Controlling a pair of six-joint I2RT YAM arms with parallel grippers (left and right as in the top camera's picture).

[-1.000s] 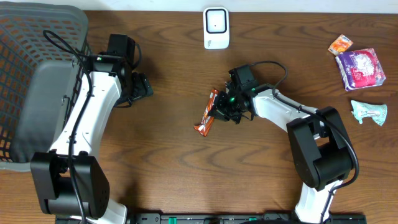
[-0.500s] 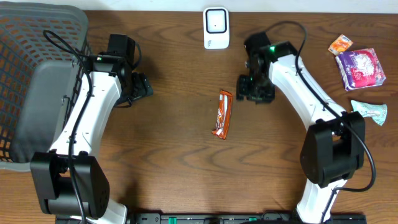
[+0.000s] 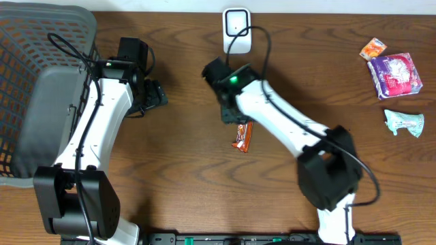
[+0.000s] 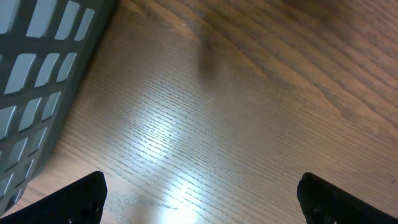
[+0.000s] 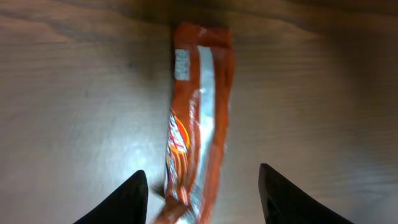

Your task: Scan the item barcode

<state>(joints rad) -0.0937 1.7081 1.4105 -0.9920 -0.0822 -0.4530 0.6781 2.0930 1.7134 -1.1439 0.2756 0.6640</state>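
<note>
Starting with the overhead view, the orange snack bar (image 3: 241, 138) is seen lying flat on the wooden table (image 3: 184, 177) near its middle. Its upper end is hidden beneath the right gripper (image 3: 230, 114). Its long axis is pointed roughly at the white scanner (image 3: 236, 30) on the far edge, with a slight tilt. The left gripper (image 3: 155, 95) is parked beside the grey basket (image 3: 41, 41), well apart from the bar, so the right arm is by far the nearer. In the left wrist view, that claw's fingers (image 4: 74, 199) are shown spread wide over bare wood, with the basket wall to one side; nothing is held and the bar is not seen. In the right wrist view, the bar is laid out straight ahead of the claw. Its near end sits in the gap between two dark fingertips (image 5: 127, 199), which are held apart and clear of the wrapper on both sides, so the bar is not gripped. A white label patch (image 5: 181, 65) is carried near the far end, but whether it is the barcode cannot be told. Because the long axis is lined up with the claw's reach, a pinch across the narrow width is judged the likely next move. A lift towards the scanner beyond the bar's far end would then be called for.
</note>
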